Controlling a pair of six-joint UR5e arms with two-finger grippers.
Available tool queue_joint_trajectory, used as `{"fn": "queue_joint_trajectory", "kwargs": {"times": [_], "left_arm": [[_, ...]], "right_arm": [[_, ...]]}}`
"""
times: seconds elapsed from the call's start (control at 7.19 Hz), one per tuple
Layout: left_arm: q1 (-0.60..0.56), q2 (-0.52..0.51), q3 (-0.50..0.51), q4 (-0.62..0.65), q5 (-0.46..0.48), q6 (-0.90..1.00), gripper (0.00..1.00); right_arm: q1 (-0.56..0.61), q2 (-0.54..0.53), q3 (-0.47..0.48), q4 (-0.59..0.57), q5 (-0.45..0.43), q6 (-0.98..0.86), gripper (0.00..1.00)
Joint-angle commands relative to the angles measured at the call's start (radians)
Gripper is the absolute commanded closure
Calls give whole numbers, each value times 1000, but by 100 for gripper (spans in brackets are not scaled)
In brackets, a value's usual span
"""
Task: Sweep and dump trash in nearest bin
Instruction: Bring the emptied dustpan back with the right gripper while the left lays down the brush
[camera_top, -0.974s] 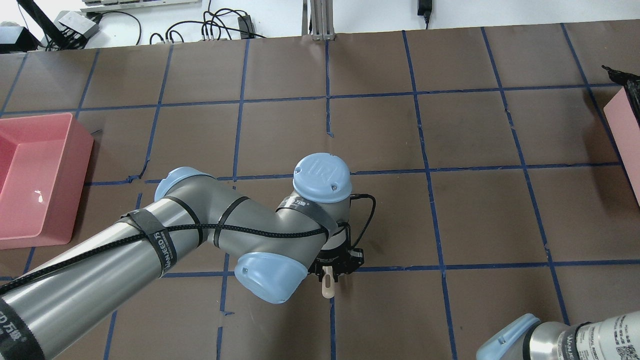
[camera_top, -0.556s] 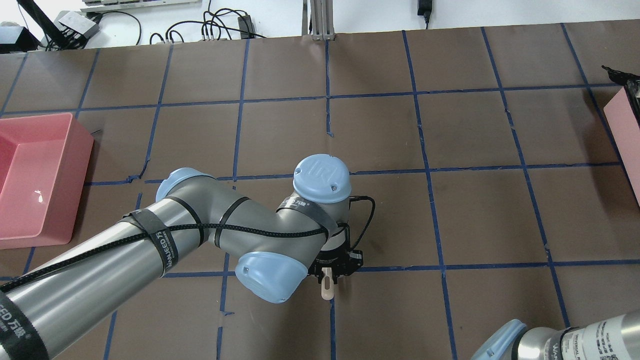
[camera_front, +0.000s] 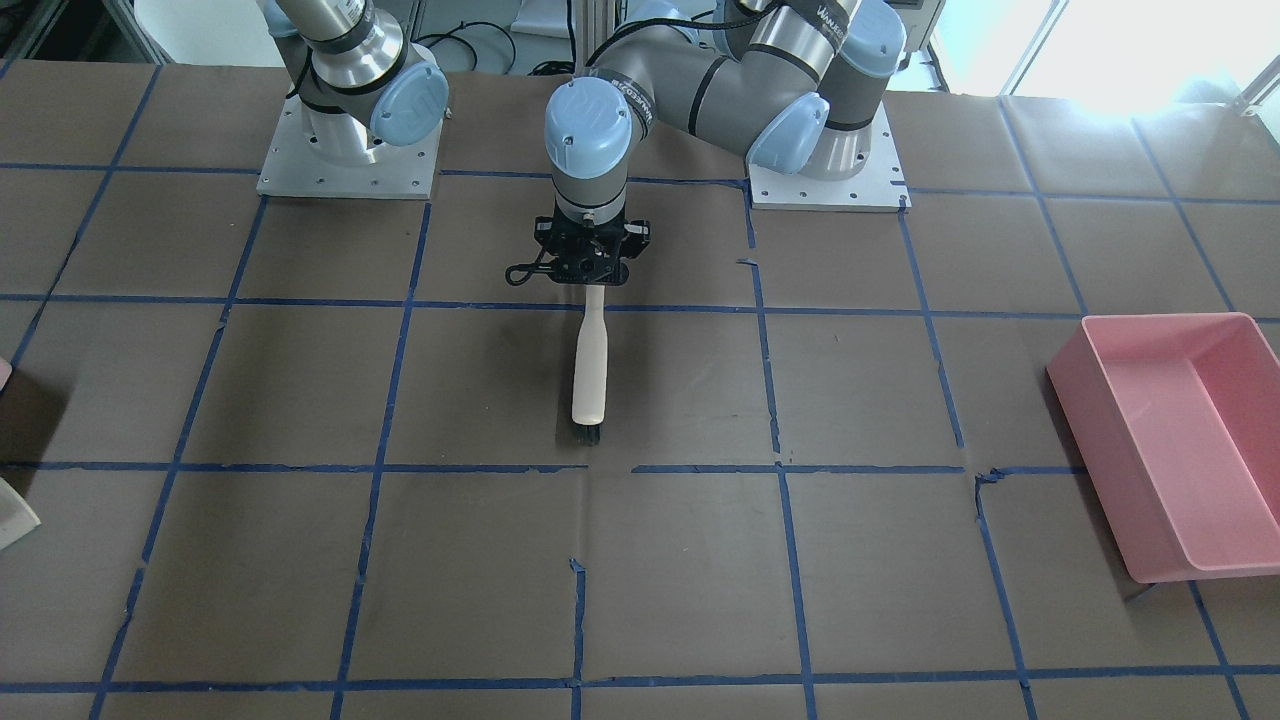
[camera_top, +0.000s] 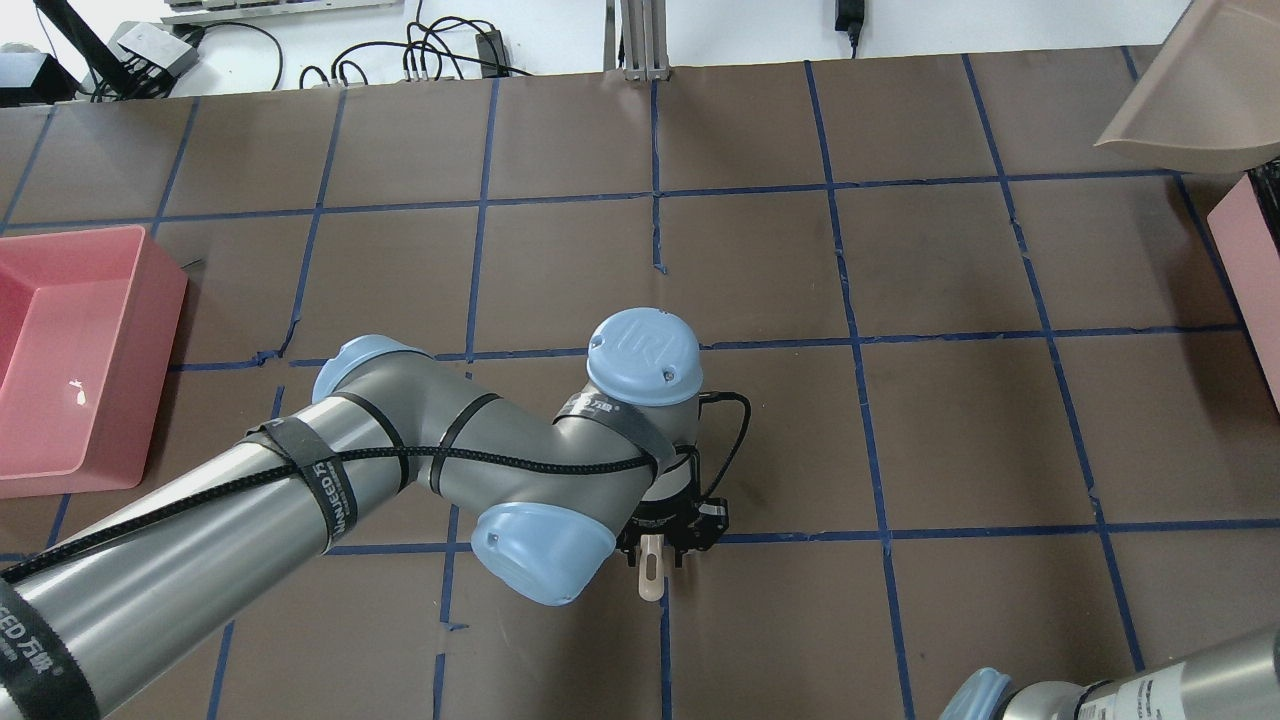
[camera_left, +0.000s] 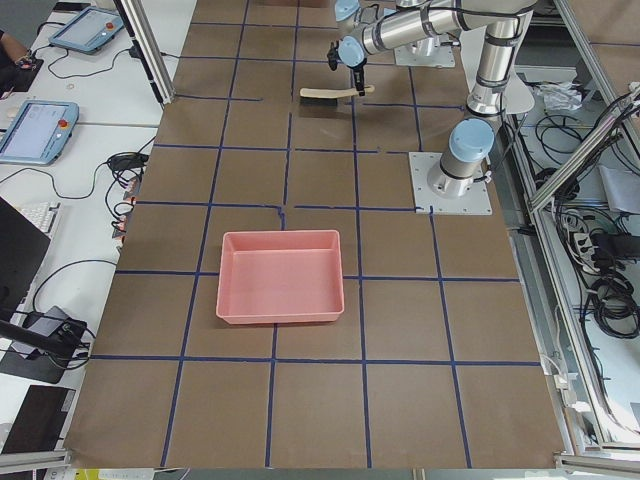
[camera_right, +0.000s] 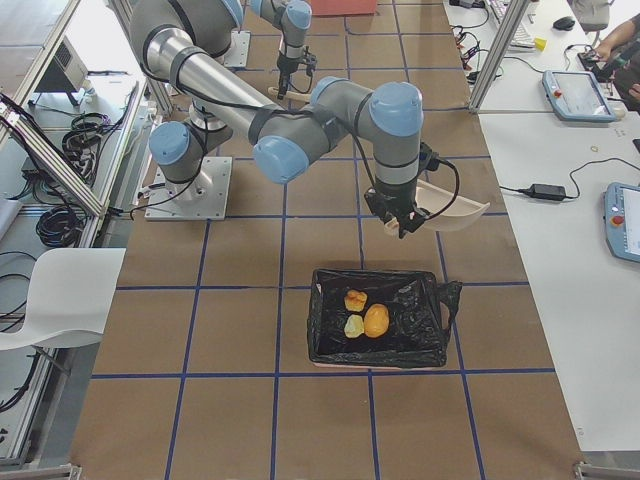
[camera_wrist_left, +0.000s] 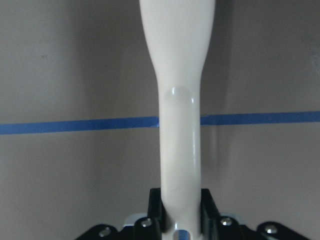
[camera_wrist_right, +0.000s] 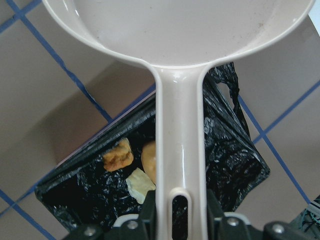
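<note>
My left gripper (camera_front: 592, 276) is opening around the cream handle of a brush (camera_front: 590, 365), whose black bristles rest on the table near its middle. The brush also shows in the left wrist view (camera_wrist_left: 177, 100). My right gripper (camera_right: 405, 222) is shut on the handle of a beige dustpan (camera_right: 455, 205), held level and empty above the table beside the bin (camera_right: 325, 325). The bin is lined with a black bag and holds three yellow and orange trash pieces (camera_right: 362, 315). In the overhead view only the bin's pink side (camera_top: 1245, 250) and the dustpan (camera_top: 1200, 100) show at the right edge.
A large pink rectangular tub (camera_top: 70, 360) stands empty at the table's left end. The brown table is marked with blue tape lines (camera_front: 780, 468). Both arm bases (camera_front: 345, 150) stand at the robot's edge. Cables and power bricks lie beyond the far edge.
The dustpan has come into the overhead view at the top right corner. The right arm's elbow has slid further out at the bottom right. The left arm and brush have not moved.
</note>
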Motion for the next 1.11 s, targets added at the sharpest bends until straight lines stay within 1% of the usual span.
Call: {"fn": "queue_joint_trajectory", "kwargs": {"times": [0.0,0.14,0.28,0.42,0.56,0.7,0.83,0.97], "left_arm": [[0,3,2,1,-1,0,23],[0,3,4,1,-1,0,22],[5,18,8,3,-6,0,16],[26,33,36,-5,-6,2,16],[62,48,101,-67,-15,3,16],[86,68,210,-185,-18,50,16],[128,69,314,-342,-15,137,16],[176,70,390,-440,-13,216,16]], "right_arm": [[100,-24,79,-37,-1,157,100],[145,-24,92,-50,-1,223,100],[192,-18,101,-56,-3,298,100],[227,-18,113,-60,-7,359,100],[267,-21,136,-60,-9,434,100],[309,-18,150,-85,-28,488,100],[362,-16,171,-97,-36,580,100],[408,-21,190,-100,-38,655,100]]}}
